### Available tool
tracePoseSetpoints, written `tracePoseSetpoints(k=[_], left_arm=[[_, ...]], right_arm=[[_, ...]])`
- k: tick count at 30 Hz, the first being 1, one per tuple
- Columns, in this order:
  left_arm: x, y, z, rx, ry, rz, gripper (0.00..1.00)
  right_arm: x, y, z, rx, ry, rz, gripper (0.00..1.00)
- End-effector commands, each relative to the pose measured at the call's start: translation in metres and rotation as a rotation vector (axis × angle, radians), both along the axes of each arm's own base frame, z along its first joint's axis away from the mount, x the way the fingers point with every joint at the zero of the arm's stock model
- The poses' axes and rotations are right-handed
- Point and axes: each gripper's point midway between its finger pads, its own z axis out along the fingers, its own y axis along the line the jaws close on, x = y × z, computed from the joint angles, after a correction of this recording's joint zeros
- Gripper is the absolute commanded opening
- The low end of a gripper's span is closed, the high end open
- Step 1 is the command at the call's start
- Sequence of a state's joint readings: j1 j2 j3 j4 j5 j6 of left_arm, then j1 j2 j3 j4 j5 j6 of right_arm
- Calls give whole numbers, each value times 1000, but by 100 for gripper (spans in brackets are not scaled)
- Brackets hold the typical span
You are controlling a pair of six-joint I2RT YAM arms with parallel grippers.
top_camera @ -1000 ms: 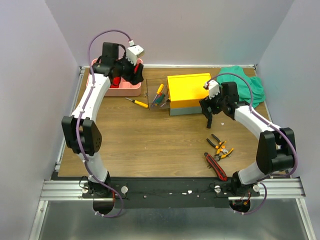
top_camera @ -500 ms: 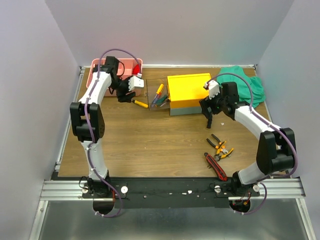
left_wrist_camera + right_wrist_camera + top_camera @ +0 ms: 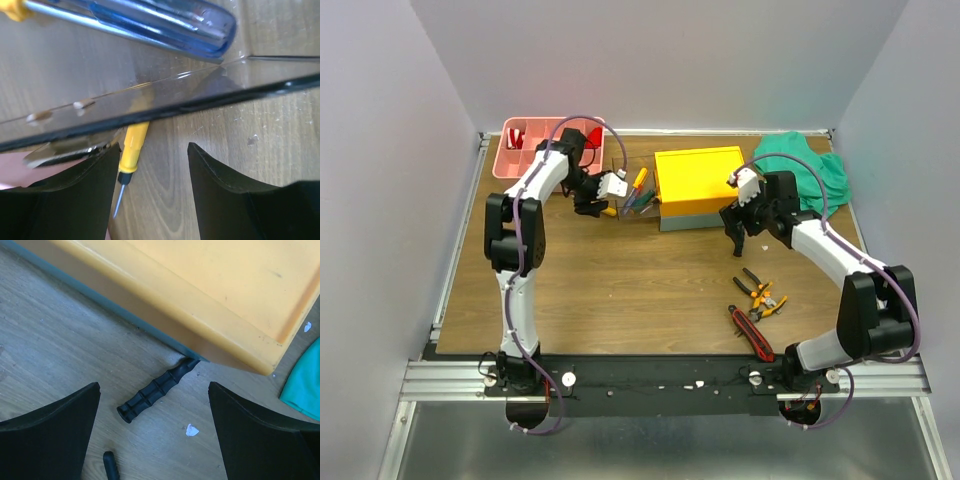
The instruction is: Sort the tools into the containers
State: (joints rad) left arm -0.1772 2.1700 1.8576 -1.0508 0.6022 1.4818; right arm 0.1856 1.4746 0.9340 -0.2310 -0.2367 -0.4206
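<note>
Screwdriver with yellow handle lies flat on the counter, just outside the wall of a clear box, its tip toward the wrist camera. Left tool hangs low over it with its fingers apart. The handle sits between them, nearer one finger, and I see no contact. Inside the clear box lies a blue-purple handled screwdriver. The overhead view shows an orange-yellow handle in there too.

Grey toolbox stands just right of the clear box, yellow lid down. Black ribbed hammer handle pokes out at its near corner, head hidden. Right tool hovers above that handle, fingers wide apart and holding nothing.

Orange-and-black pliers lie on the counter nearer the arm bases. They look like two pairs touching, though I cannot be sure. Red-and-black cutter lies just beyond them, close to the near edge.

Pink tray is in the far left corner, with something red in a back compartment. Green cloth is bunched at the far right, beside the toolbox.
</note>
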Motion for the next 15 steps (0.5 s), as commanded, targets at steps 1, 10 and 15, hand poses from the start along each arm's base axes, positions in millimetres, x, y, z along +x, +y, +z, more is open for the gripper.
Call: tracePoseSetpoints(k=[1,10,15], left_arm=[[13,-1,-10,0,-5,-9,65],[32,-5,-14,19,33,60,65],[26,-6,-15,42,61,49,65]], right_arm=[[-7,-3,3,-12,-9,6,97],[-10,-4,-2,-23,12,5,97],[-7,-3,-1,-18,7,7,97]])
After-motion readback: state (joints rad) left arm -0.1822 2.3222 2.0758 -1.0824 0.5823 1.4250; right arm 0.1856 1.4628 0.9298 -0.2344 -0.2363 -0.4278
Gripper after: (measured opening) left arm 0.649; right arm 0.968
